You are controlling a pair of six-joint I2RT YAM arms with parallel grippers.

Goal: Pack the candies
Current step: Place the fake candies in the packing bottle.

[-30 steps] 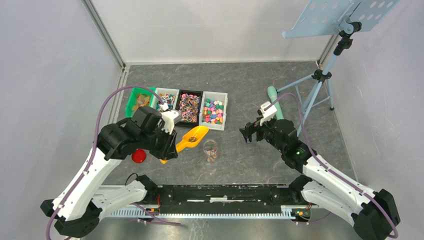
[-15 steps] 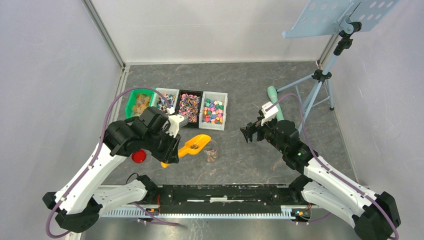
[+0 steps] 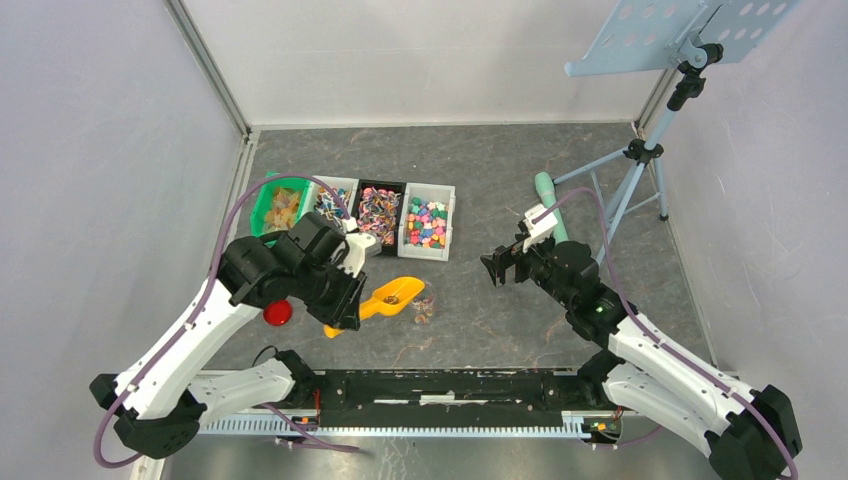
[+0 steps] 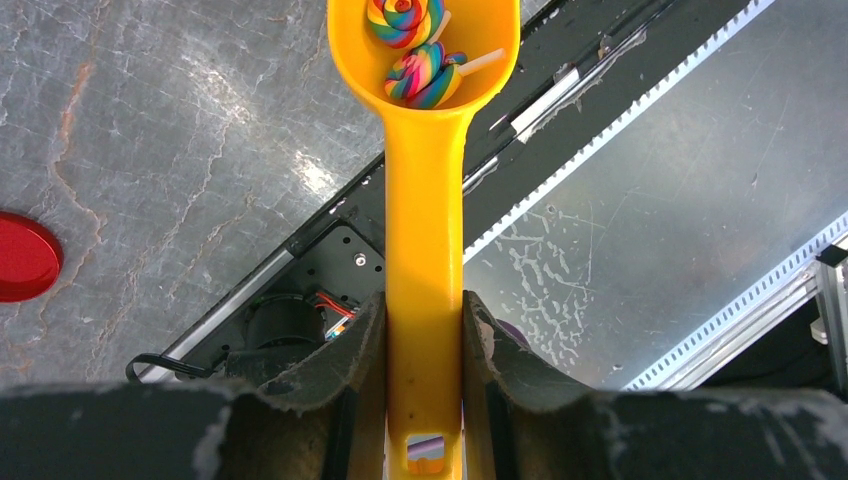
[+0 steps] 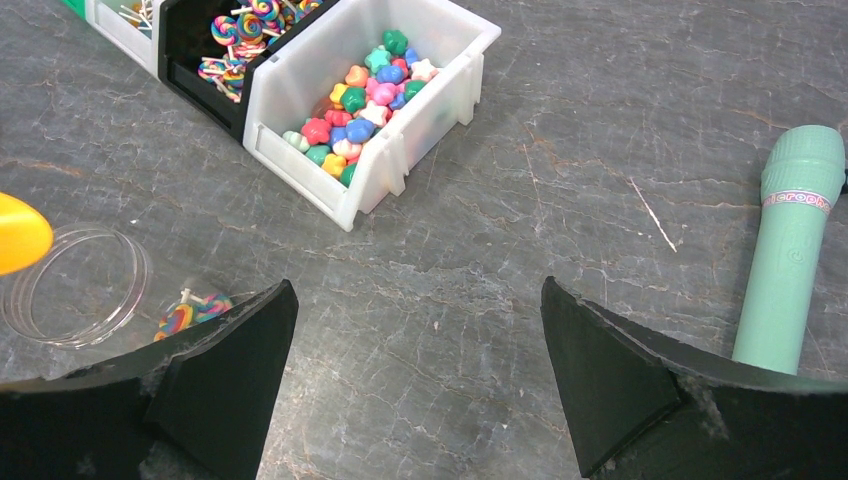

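The row of bins (image 3: 450,215) stands beyond the clear jar (image 5: 70,285); the nearest white bin holds star-shaped sweets (image 5: 365,95). The left gripper (image 4: 424,320) pinches the handle of the yellow scoop (image 4: 424,200). The scoop's long axis runs from the fingers toward the jar, with the bowl tip at the jar's rim. The right gripper (image 5: 415,310), jaws spread and empty, hangs well apart to the jar's right, so the left arm is nearer. Two rainbow swirl lollipops (image 4: 425,78) lie in the bowl; tipping them in looks next.
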